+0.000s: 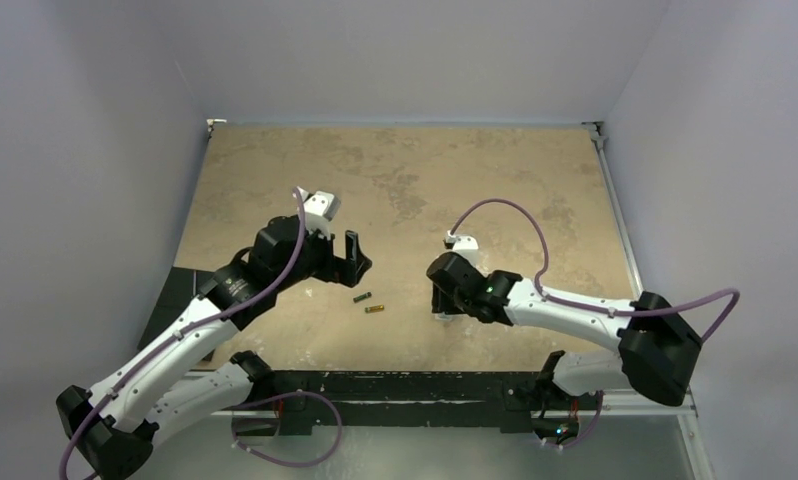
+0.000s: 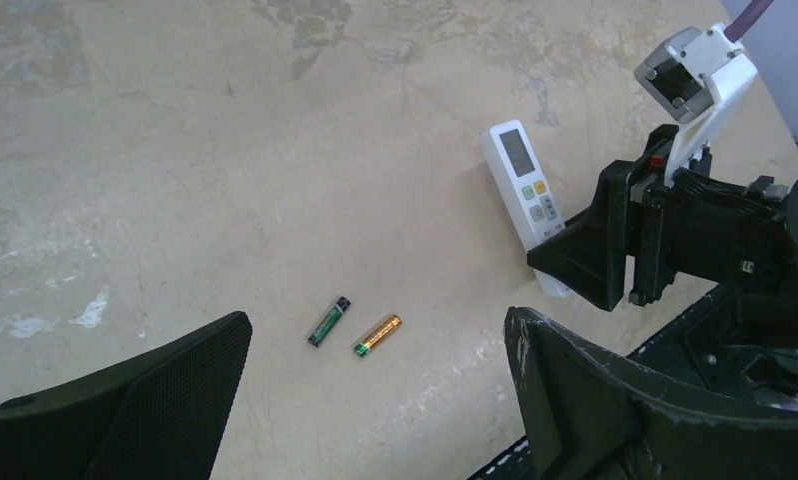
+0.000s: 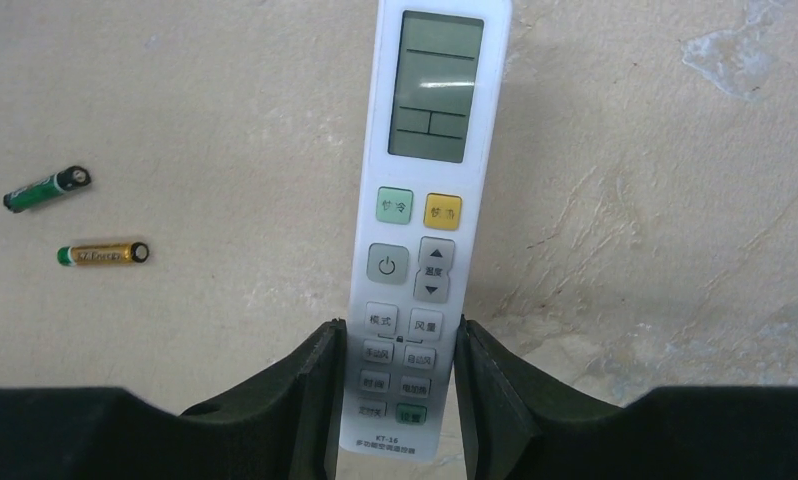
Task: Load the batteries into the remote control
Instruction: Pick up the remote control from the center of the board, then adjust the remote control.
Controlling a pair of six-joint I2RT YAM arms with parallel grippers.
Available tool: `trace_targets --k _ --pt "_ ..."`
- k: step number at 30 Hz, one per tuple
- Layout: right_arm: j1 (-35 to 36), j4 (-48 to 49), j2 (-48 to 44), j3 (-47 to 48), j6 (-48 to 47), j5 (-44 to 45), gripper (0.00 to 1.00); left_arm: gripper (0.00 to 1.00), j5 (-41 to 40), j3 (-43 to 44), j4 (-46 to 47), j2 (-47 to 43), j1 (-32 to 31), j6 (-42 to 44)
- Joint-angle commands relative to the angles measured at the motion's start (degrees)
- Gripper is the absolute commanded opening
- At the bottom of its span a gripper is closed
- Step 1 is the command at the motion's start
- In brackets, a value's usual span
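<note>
The right wrist view, unlike the overhead one, shows the right jaws gripping the remote (image 3: pixel 430 200) by its lower end. The left jaws stand wide near two batteries (image 2: pixel 330 321) on the desk (image 2: pixel 175 150).

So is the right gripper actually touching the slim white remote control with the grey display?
Touching. Right wrist view: both fingers of the right gripper press against the long edges of the slim white remote control, with no gap on either side.
</note>
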Motion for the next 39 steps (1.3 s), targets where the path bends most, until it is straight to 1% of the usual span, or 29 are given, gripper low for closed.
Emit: trace_targets --k 1,6,11,18,20,27,33,39 --pt "1.76 4.65 -3.37 -1.52 -5.25 -1.24 0.0 0.99 7.01 -0.79 3.99 0.93 0.32 -2.6" --pt "3.42 6.15 -5.56 -1.83 -8.73 -1.93 0.0 0.99 10.29 -2.15 5.1 0.89 0.26 -4.93" --pt "5.08 8.79 -7.65 -1.95 -14.38 -5.09 0.0 0.99 12.47 -1.99 4.34 0.33 0.25 -7.87" --pt "9.58 12.26 -11.26 -2.79 -21.53 -4.35 0.0 0.99 14.65 -3.9 3.96 -0.7 0.3 -13.79" --pt "10.61 13.47 -12.41 -3.15 -23.67 -4.72 0.0 0.99 15.66 -4.96 4.83 -1.17 0.28 -15.5" --pt "14.01 16.1 -15.41 -3.16 -32.76 -10.55 0.0 0.98 21.0 -8.39 9.64 -2.3 0.25 -21.35" --pt "17.53 16.82 -17.42 -3.46 -38.46 -11.65 0.0 0.98 23.31 -9.58 10.25 -2.67 0.26 -23.86" --pt "20.54 18.44 -19.36 -3.85 -42.6 -11.66 0.0 0.93 26.58 -10.71 10.67 -2.57 0.25 -25.42"
